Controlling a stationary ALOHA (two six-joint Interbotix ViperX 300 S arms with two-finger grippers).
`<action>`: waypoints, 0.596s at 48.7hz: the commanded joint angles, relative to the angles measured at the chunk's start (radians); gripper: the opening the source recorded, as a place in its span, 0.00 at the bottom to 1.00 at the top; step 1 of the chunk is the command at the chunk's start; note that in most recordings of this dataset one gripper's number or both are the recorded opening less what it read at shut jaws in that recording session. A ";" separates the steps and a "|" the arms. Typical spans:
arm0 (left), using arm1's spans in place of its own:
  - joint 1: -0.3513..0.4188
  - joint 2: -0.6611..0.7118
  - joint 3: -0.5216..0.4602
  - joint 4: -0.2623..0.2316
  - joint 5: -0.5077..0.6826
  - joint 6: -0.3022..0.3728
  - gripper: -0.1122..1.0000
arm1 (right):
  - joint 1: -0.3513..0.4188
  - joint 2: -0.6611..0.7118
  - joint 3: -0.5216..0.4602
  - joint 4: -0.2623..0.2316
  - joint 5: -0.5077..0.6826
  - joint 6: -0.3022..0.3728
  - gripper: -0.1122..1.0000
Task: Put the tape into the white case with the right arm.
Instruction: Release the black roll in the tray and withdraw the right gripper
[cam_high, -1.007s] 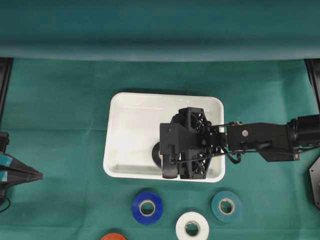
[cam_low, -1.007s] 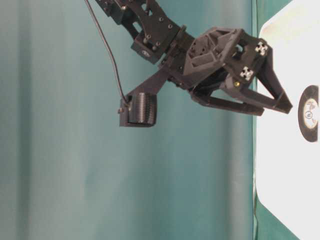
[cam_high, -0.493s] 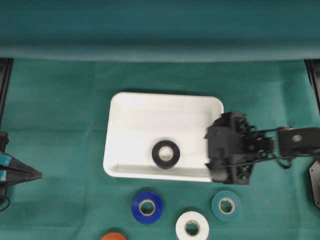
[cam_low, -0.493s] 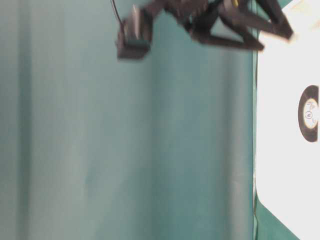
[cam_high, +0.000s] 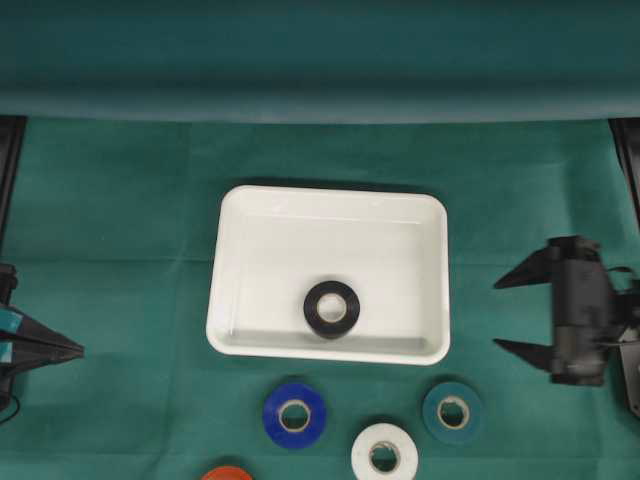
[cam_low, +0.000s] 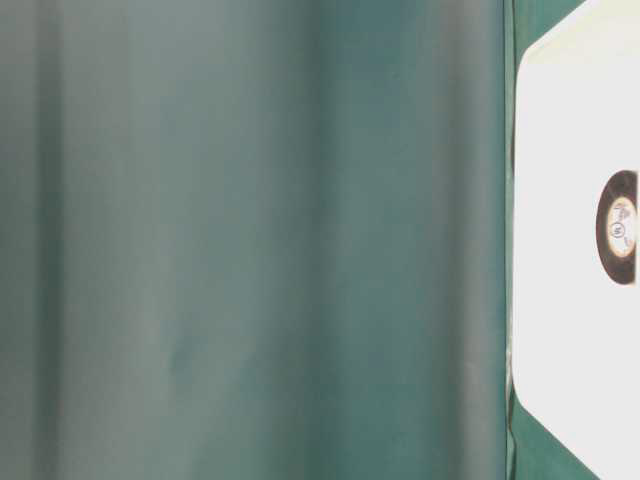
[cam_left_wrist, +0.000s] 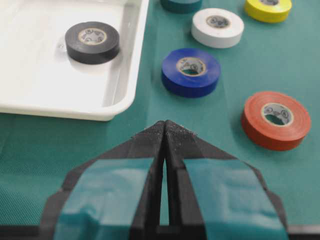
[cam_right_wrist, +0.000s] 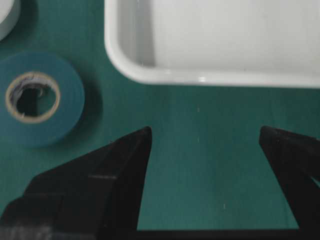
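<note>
White case (cam_high: 330, 235) mid-table. Right claw (cam_high: 508, 314) right of case, well apart, fingers spread wide, empty, touching nothing. Left claw (cam_left_wrist: 165, 131) left of case, fingers pressed together, empty. Black tape (cam_high: 331, 308) flat inside case, near front rim.

We see a bench (cam_high: 120, 220) covered in dark green cloth. The white case (cam_high: 238, 250) lies flat on it near the middle (a black roll sits inside, so not directly on the cloth). Along the near edge, loose tape rolls rest on the cloth, all lying flat: a blue roll (cam_high: 294, 414) just near of the case, a white roll (cam_high: 384, 453) to its right, a teal roll (cam_high: 453, 411) further right, and an orange roll (cam_high: 226, 473) at the left, partly cut off. From the left wrist we also find a yellow roll (cam_left_wrist: 268, 8) beyond the white one.
</note>
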 joint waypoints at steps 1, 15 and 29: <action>-0.002 0.009 -0.011 -0.002 -0.005 0.000 0.10 | 0.002 -0.067 0.023 0.000 -0.006 0.003 0.74; 0.006 0.009 -0.012 -0.002 -0.005 0.000 0.10 | 0.005 -0.115 0.060 0.000 -0.005 0.002 0.74; 0.008 0.008 -0.012 -0.002 -0.005 0.002 0.10 | 0.118 -0.115 0.066 0.003 -0.003 0.002 0.74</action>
